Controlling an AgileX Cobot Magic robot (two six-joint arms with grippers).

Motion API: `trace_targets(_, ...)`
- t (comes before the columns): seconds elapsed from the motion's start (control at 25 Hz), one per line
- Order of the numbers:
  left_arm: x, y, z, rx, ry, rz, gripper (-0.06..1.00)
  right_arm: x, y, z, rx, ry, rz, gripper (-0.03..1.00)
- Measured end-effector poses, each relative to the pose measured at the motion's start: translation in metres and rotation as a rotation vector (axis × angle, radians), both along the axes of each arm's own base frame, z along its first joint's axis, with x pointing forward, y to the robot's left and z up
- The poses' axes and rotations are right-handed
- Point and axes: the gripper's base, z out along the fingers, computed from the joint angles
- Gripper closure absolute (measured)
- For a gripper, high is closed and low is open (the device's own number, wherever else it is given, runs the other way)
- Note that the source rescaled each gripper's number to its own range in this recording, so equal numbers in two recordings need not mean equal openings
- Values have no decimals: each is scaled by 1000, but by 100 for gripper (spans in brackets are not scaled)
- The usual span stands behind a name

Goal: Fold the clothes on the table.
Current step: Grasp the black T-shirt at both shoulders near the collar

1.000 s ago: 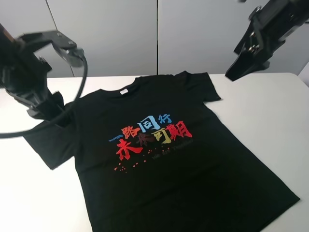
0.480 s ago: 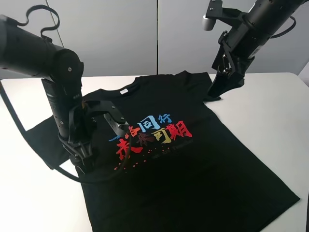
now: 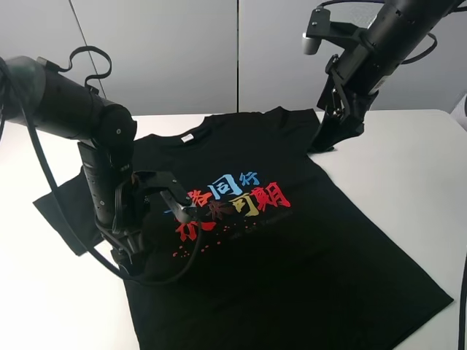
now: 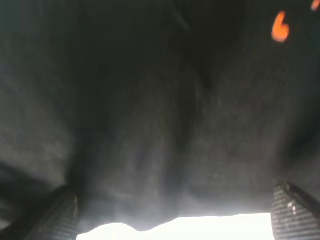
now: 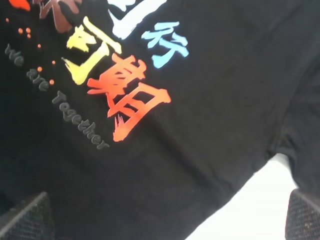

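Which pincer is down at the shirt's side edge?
The left pincer, low at the T-shirt's edge below its sleeve; the right pincer is at the opposite sleeve.

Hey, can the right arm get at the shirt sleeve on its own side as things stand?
Probably yes. The right end effector is open and sits right beside that sleeve, with nothing showing between them. The left end effector is far off, at the shirt's opposite edge.

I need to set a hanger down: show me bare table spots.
Bare table lies right of the T-shirt and at the near left corner. Crowded: left end effector at the shirt's left edge, right end effector at its far right shoulder.
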Motion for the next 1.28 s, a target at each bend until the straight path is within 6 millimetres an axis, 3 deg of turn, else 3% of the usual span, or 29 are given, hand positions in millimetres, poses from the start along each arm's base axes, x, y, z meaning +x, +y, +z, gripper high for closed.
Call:
trace_targets(0.32,-2,2,-8,20,-15,13,-5,4,1,-13,-16,22,38,-3)
trace_targets(0.44,-1,3,-9,37,-31,14,2,4,1,-13,-17,23,38,-3)
trace_targets(0.56,2,5,-11,58,-62,-5,27,5,1,-13,-15,12,35,-3)
trace_targets(0.68,3,5,-11,63,-65,-11,65,6,1,-13,-10,0,40,-3)
trace_targets(0.76,2,5,-11,63,-60,-6,86,6,1,-14,-14,-3,54,-3)
trace_targets(0.8,2,5,-11,62,-59,-5,91,6,1,-14,-17,-5,59,-3)
trace_targets(0.96,2,5,-11,62,-59,-5,94,8,1,-21,-29,8,80,-3)
trace_targets(1.28,2,5,-11,62,-59,-5,94,15,4,-56,-110,57,212,-3)
